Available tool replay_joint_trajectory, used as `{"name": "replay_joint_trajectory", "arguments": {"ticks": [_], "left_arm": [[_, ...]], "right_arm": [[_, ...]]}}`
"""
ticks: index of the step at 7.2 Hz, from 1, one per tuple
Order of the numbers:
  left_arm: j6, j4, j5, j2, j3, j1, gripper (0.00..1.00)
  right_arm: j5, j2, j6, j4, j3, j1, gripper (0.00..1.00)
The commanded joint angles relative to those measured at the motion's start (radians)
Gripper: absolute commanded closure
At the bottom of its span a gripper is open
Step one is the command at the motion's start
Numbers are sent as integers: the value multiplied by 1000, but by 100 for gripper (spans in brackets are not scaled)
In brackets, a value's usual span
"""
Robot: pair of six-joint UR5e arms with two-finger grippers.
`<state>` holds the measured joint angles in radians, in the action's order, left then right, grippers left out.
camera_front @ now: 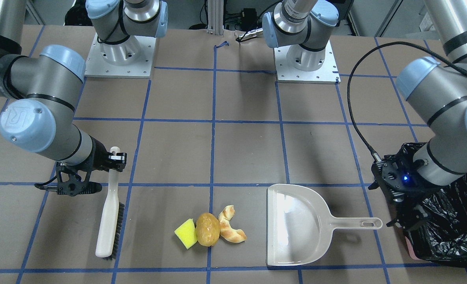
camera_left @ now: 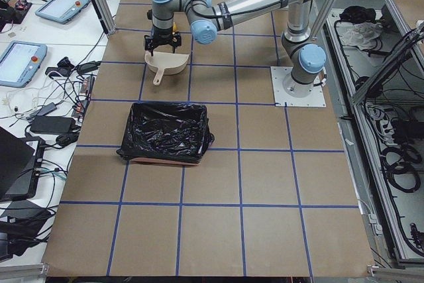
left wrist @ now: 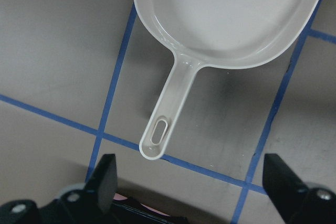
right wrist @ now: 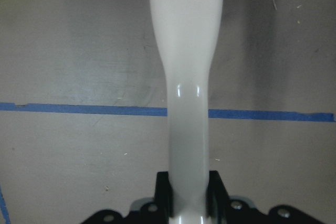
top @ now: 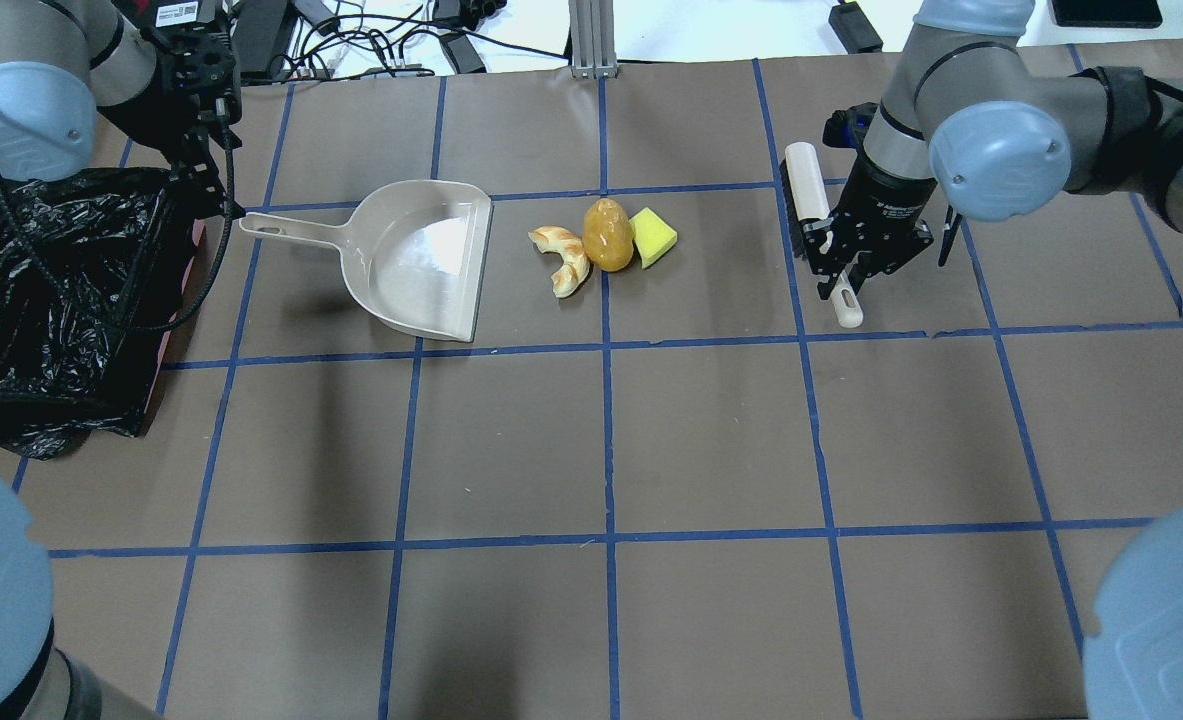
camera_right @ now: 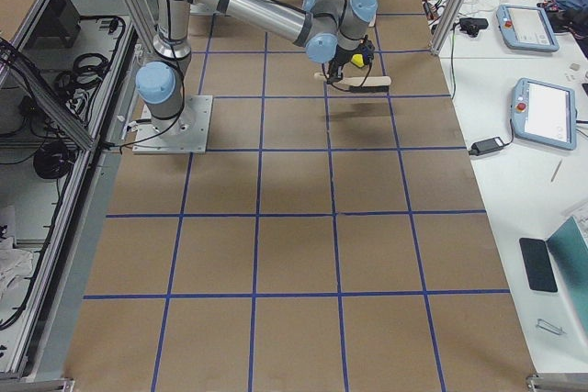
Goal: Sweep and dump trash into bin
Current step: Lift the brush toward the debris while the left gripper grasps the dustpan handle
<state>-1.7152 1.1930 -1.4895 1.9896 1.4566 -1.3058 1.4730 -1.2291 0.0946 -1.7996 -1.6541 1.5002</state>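
Trash: 3 pcs in a tight row on the table [top: 711,430]; yel sponge [camera_front: 186,233] touching potato [camera_front: 207,229], potato touching croissant piece [camera_front: 230,225]; none swept yet.
Dustpan [camera_front: 296,225]: flat on the table, pan empty; open mouth faces the trash, croissant piece nearest it w/ a gap btwn; handle points toward the bin.
Brush [camera_front: 107,221]: on the far side of the trash from the pan, well apart from the sponge; bristles face the pile; can't tell if they touch the table.
Right gripper [right wrist: 188,195]: jaws clamped on the brush handle nr its thin end, so the brush pickup looks done.
Left gripper [left wrist: 191,182]: jaws wide apart, holding nothing; sits just behind the dustpan handle tip, above the bin's near edge; handle not btwn the fingers.
Bin [top: 51,420]: black-bagged, on the table on the robot's left, just beside the dustpan handle; no trash seen in it.
Progress: early, I'd say; brush in hand is the only step done.
Left to do: grab the pan handle; sweep all 3 pcs into the pan; lift and tip into the bin.
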Motion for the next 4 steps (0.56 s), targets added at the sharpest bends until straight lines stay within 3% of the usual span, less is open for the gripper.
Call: {"name": "replay_joint_trajectory", "arguments": {"ticks": [1,4], "left_arm": [[-135,10,-90,92,-30,-4,0],[-89,8,-121,120,-38,-36,0]], "right_arm": [[-13,6,-28,-1,0,18,100],[-26,34,-99,-53,0,84,100]]}}
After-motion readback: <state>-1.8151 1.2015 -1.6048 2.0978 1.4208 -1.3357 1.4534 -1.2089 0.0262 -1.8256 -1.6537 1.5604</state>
